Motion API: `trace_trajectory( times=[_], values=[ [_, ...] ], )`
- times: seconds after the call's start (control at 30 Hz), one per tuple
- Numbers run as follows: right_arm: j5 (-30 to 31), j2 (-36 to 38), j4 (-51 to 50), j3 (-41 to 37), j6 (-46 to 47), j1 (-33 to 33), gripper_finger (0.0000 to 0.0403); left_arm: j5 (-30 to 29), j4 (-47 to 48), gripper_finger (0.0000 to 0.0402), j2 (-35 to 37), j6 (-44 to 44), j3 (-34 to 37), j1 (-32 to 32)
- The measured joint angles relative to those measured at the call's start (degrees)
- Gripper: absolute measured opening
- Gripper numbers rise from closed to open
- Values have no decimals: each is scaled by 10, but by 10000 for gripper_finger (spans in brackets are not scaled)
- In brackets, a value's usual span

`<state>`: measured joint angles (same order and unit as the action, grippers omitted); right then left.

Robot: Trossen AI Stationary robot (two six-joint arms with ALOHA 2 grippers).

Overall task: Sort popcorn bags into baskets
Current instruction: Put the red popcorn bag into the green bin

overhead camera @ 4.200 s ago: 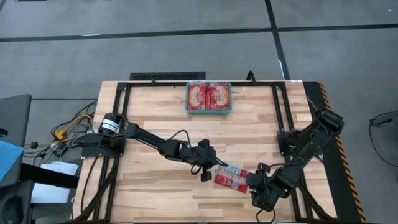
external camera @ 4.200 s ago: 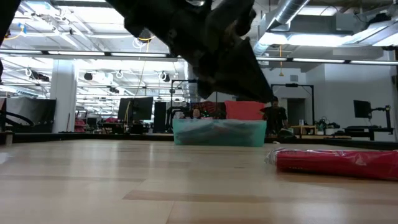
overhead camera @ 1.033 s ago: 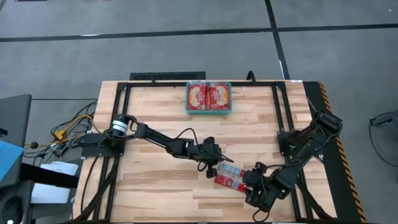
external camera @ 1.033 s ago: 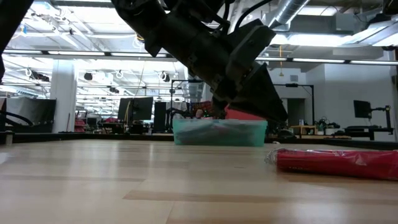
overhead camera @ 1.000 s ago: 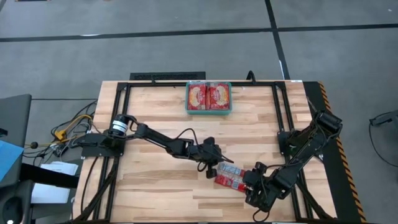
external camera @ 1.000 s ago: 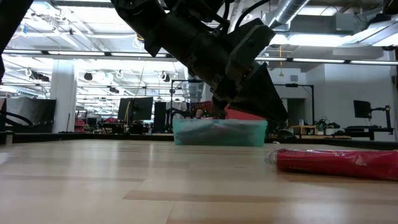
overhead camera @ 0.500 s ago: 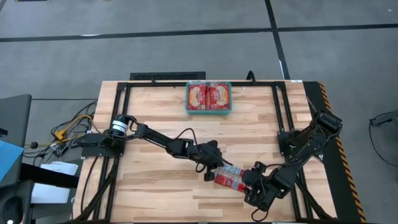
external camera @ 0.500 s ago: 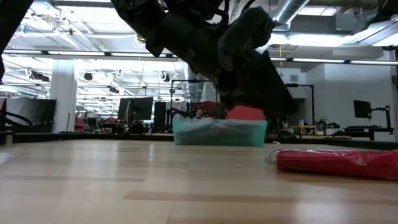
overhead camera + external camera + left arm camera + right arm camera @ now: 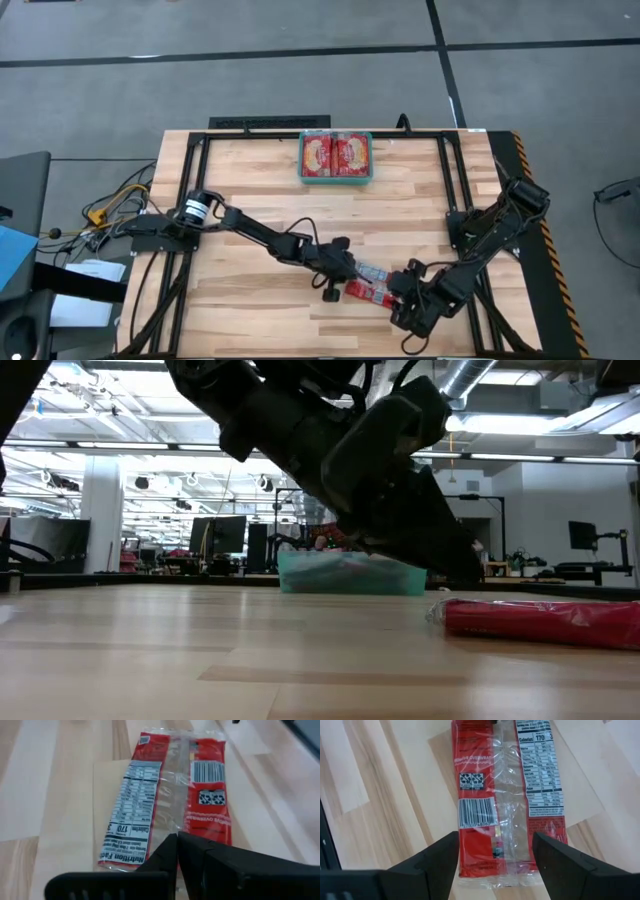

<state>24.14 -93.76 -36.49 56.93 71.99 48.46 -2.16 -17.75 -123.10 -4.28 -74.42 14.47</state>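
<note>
While two popcorn bags (image 9: 337, 154) fill your basket (image 9: 336, 181), one packet (image 9: 369, 288) remains: left jaws (image 9: 176, 851) pressed together, right jaws (image 9: 495, 851) spread.

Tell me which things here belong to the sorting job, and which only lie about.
Belongs to the job:
- popcorn bag on the table, between both grippers
- teal basket holding two bags
- left gripper
- right gripper

Lying about:
- cables beside the table
</note>
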Motion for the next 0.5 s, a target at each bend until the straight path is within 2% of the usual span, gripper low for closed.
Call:
trace_trajectory(
  times=[0.23, 0.5],
  values=[
    [-2, 0, 8, 0, 0, -10, 276, -28, 13, 0, -27, 11, -4, 3],
    [-2, 0, -7, 0, -3, -18, 276, -184, 162, 0, 15, -18, -4, -28]
  ],
)
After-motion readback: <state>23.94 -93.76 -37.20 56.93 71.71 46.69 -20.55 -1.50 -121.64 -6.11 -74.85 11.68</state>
